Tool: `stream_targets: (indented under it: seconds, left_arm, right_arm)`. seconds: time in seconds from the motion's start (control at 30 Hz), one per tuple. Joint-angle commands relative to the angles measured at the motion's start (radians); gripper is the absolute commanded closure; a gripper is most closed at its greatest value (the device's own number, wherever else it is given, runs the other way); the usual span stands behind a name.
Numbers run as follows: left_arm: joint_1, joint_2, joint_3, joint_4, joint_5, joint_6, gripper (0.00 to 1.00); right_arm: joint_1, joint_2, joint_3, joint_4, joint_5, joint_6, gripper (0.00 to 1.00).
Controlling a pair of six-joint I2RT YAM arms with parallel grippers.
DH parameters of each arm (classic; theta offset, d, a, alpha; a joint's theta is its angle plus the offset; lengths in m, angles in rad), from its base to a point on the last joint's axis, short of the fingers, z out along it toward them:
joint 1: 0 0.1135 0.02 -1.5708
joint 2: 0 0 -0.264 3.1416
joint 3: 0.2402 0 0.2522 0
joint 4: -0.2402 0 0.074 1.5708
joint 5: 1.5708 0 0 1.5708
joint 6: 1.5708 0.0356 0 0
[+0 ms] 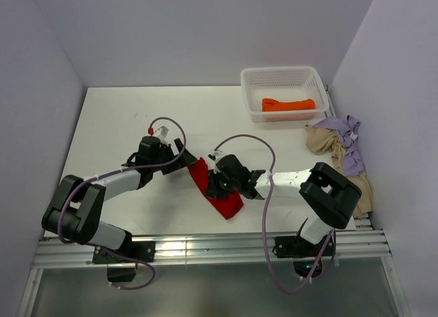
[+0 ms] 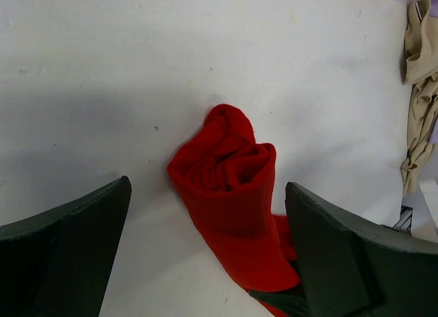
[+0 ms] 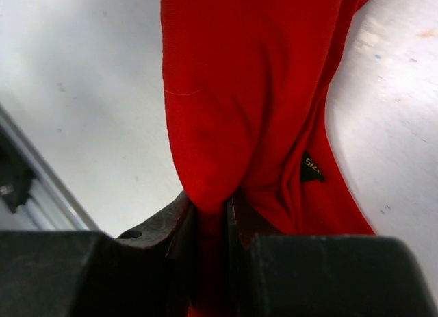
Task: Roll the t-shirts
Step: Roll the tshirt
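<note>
The red t-shirt (image 1: 229, 204) lies near the front of the white table (image 1: 123, 118), between the two arms, as a narrow rolled-up bundle running at a slant from upper left to lower right. From the left wrist camera its rolled end (image 2: 229, 166) shows loose spiral folds and rests on the table.

The left hand (image 1: 185, 155) is released, its two dark fingers (image 2: 75, 242) spread wide on either side of that rolled end, neither one pressing on the cloth. The right hand (image 1: 213, 185) is clenched on the red t-shirt: in its own camera the fingers (image 3: 161, 224) pinch a fold of red fabric between them, and a small black size label (image 3: 311, 168) shows on the cloth just beside the grip.

At the far right corner stands a white mesh basket (image 1: 280, 74) with a rolled orange t-shirt (image 1: 287, 104) lying inside. Just in front of the basket, along the right edge, a beige t-shirt (image 1: 321, 142) and a lavender t-shirt (image 1: 349, 146) sit crumpled together in a heap.
</note>
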Motion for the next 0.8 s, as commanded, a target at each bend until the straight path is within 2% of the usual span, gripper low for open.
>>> stream_targets:
  seconds: [0.0,0.3,0.6,0.67,0.77]
  left_arm:
    - [0.014,-0.034,-0.02,0.065,0.071,0.014,0.01]
    - [0.035,0.058,0.007,0.061,0.152,0.03,0.01]
    - [0.035,0.195,0.079,-0.004,0.128,0.039,0.01]
    - [0.035,0.212,0.085,0.004,0.137,0.034,0.05]
    - [0.035,0.232,0.101,-0.004,0.152,0.039,0.23]
  right_arm:
    - [-0.025,0.056,-0.056,0.028,-0.171,0.009,1.0]
    - [-0.047,0.088,-0.053,0.025,-0.179,-0.007,1.0]
    - [-0.047,0.08,-0.043,-0.01,-0.143,-0.027,1.0]
    - [-0.047,0.08,-0.039,-0.013,-0.143,-0.029,1.0]
    - [-0.048,0.08,-0.041,-0.018,-0.136,-0.032,1.0]
